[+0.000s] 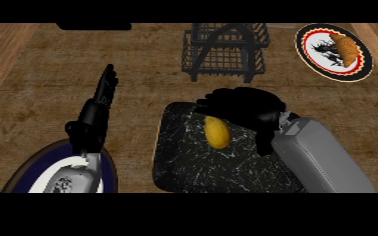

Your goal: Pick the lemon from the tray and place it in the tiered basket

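At centre frame our right hand (247, 107) hovers just above the lemon (215, 135) over the dark tray (192, 170), below the wire basket (221, 55), while our left hand (94, 115) rests open, fingers straight, at left.

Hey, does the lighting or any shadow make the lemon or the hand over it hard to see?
Head view: light is even, no glare on the lemon, which stands out bright yellow; the black right hand merges with the dark tray beneath, so its outline is hard to trace; the black tiered basket reads clearly against the brown counter.
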